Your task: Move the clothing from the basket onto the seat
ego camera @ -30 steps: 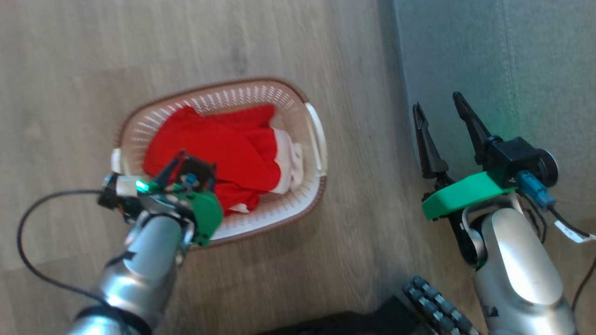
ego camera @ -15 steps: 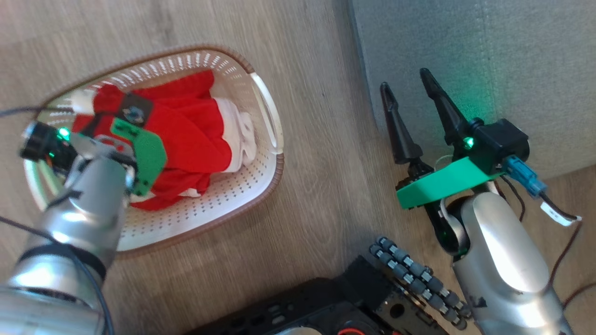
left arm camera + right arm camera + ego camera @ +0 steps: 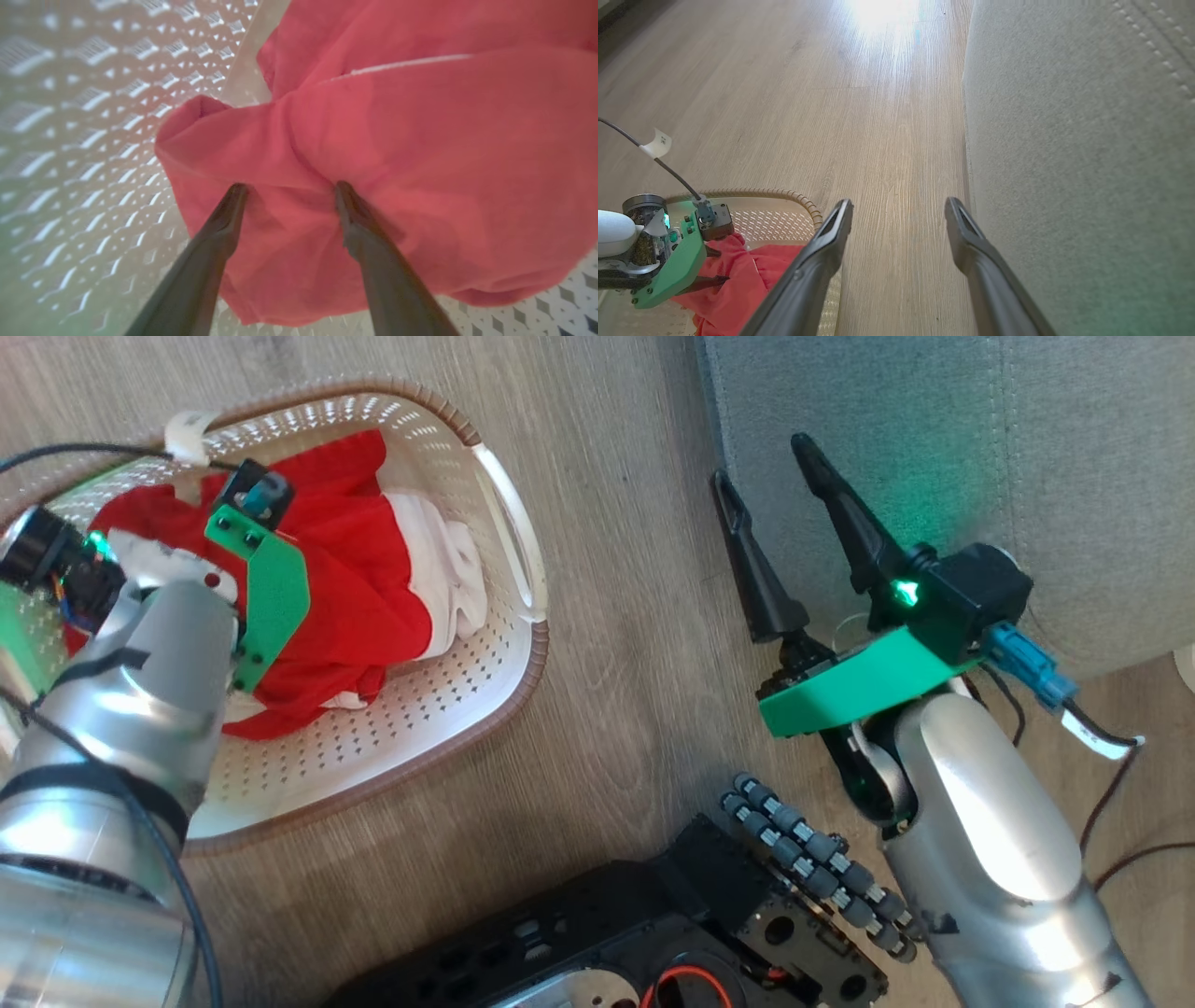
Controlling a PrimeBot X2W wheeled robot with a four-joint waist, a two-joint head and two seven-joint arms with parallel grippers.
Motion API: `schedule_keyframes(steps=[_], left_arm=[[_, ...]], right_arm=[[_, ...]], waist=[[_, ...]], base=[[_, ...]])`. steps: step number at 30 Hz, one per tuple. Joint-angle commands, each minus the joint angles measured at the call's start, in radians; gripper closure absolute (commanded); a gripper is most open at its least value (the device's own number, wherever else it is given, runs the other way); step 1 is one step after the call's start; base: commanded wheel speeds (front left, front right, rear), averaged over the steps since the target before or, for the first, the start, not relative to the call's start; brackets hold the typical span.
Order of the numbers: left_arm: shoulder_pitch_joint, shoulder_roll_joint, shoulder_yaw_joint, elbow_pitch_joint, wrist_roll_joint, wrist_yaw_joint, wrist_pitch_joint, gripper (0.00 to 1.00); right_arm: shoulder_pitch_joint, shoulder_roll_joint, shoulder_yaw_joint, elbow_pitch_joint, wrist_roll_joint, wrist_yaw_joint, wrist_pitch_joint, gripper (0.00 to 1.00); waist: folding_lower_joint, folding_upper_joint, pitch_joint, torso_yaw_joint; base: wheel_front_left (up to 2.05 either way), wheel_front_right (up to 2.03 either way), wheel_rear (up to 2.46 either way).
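Note:
The cream basket [image 3: 523, 653] stands on the floor at the left, with the red clothing [image 3: 345, 588] and its white trim heaped inside. My left arm reaches down into it. In the left wrist view my left gripper [image 3: 290, 187] is open, both fingertips pressed into a fold of the clothing [image 3: 420, 163], with the perforated basket wall [image 3: 93, 116] beside it. My right gripper [image 3: 761, 457] is open and holds nothing, hovering at the edge of the grey-green seat [image 3: 980, 448]. In the right wrist view it [image 3: 900, 201] points along the floor between the basket [image 3: 784, 193] and the seat [image 3: 1064, 140].
Bare wooden floor [image 3: 635, 644] runs between basket and seat. My black base with its roller wheel [image 3: 812, 859] sits at the bottom. Cables [image 3: 1111, 747] trail from the right wrist, and another cable loops over the basket's far rim.
The head camera has swung, shifting the whole picture. My left gripper has gone from the basket's near rim further in, onto the clothing. The right gripper stays open by the seat.

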Motion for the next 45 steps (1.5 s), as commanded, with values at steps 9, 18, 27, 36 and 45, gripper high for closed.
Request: schedule_keyframes(steps=[9, 18, 27, 36, 45], left_arm=[[-0.021, 0.001, -0.028, -0.009, 0.009, -0.026, 0.137, 0.0], [-0.021, 0.003, -0.015, -0.009, -0.033, -0.044, 0.191, 1.0], [0.003, -0.003, -0.011, -0.009, -0.065, -0.055, 0.154, 1.0], [0.067, -0.06, -0.027, -0.009, -0.09, -0.073, 0.035, 1.0], [0.16, -0.106, -0.022, -0.013, -0.132, -0.029, -0.186, 1.0]], right_arm=[[0.028, 0.002, 0.004, -0.064, -0.016, 0.0, -0.009, 0.0], [0.023, 0.002, -0.006, -0.07, -0.023, 0.0, -0.009, 0.0], [0.007, 0.002, -0.012, -0.058, -0.032, 0.0, -0.009, 0.0], [0.021, 0.002, -0.074, -0.003, -0.047, 0.0, -0.009, 0.0], [0.066, 0.002, -0.129, 0.023, -0.098, 0.0, -0.009, 0.0]], waist=[[0.0, 0.0, 0.026, -0.003], [0.0, 0.0, 0.035, 0.0], [0.0, 0.0, -0.011, 0.012], [0.0, 0.0, -0.166, 0.07], [0.0, 0.0, -0.362, 0.139]], base=[[0.0, 0.0, 0.0], [0.0, 0.0, 0.0], [0.0, 0.0, 0.0], [0.0, 0.0, 0.0], [0.0, 0.0, 0.0]])
